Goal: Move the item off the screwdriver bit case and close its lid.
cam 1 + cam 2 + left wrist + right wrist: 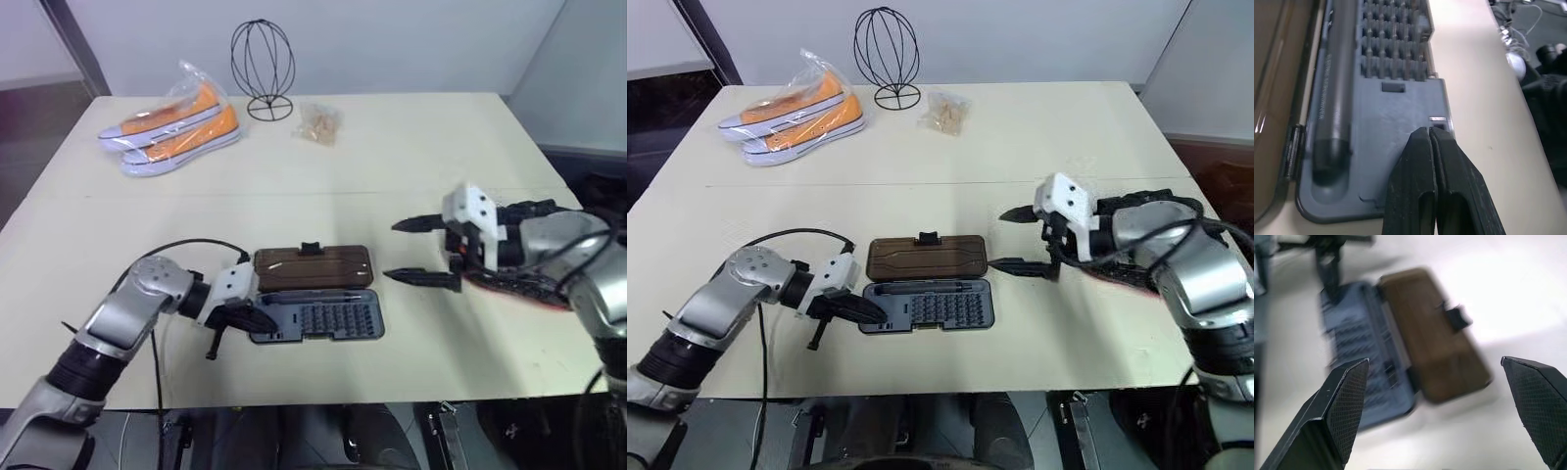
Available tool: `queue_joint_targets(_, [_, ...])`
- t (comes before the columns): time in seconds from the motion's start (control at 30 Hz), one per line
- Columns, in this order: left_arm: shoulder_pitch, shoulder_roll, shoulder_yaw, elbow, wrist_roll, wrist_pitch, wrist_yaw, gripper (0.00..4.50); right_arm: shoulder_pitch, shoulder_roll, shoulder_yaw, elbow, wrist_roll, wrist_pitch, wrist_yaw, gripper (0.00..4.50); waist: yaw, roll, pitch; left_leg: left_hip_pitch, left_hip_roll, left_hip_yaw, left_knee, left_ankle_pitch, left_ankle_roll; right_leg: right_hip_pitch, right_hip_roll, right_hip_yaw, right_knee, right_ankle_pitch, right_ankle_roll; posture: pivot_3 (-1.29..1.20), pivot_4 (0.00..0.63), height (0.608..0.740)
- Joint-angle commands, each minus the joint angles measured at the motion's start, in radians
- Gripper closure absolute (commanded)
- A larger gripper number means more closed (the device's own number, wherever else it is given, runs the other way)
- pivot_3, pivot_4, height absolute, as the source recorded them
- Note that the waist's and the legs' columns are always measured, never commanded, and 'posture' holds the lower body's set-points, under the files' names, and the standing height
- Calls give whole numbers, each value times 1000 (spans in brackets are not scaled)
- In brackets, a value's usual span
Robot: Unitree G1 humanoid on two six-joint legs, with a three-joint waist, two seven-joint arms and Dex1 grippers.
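No lettering is legible on the open screwdriver bit case [321, 318]. Left gripper [257, 320] fingers pressed together at its end; right gripper [411, 251] fingers spread wide over bare counter [294, 186].

A pair of orange sneakers [168, 128] in a clear bag lies near the table's [411, 176] far left corner. A black wire head-shaped stand [264, 67] stands upright at the far edge, and a small bag of tan bits [317, 124] lies just beside it.

Open case [315, 302], mitt [519, 284] beside
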Motion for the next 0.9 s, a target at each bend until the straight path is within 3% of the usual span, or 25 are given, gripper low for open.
queue_joint_targets(0.03, [0, -29, -14, 54, 49, -34, 68, 4454, -85, 51, 51, 66, -58, -12, -17, 0, 1, 0, 0, 0, 0, 0, 0, 0, 0, 0, 0, 0, 0, 0, 0, 0, 150, 740])
queue_joint_targets(0.47, [43, -5, -31, 54, 59, -69, 80, 4454, -279, 261, 227, 488, -315, -135, -43, 0, 0, 2, -1, 1, -1, 0, 0, 0, 0, 0, 0, 0, 1, 0, 0, 0, 150, 740])
queue_joint_targets(0.57, [48, 1, -29, 45, 54, -63, 85, 4500, -285, 288, 234, 539, -338, -159, -31, 870, -3, 2, -1, 1, -1, 0, 0, 0, 0, 0, 0, 0, 1, 0, 0, 0, 150, 740])
queue_joint_targets(0.67, [49, 5, -28, 39, 46, -53, 87, 4500, -284, 303, 250, 559, -369, -187, -10, 2300, -4, 2, -1, 1, -1, 0, 0, 0, 0, 0, 0, 0, 1, 0, 0, 0, 150, 740])
queue_joint_targets(0.9, [51, 12, -26, 26, 38, -41, 88, 4500, -309, 343, 269, 620, -423, -234, 8, 2300, -6, 2, -1, 1, -1, 0, -1, 0, 0, 0, 0, 0, 1, 0, 0, 0, 150, 740])
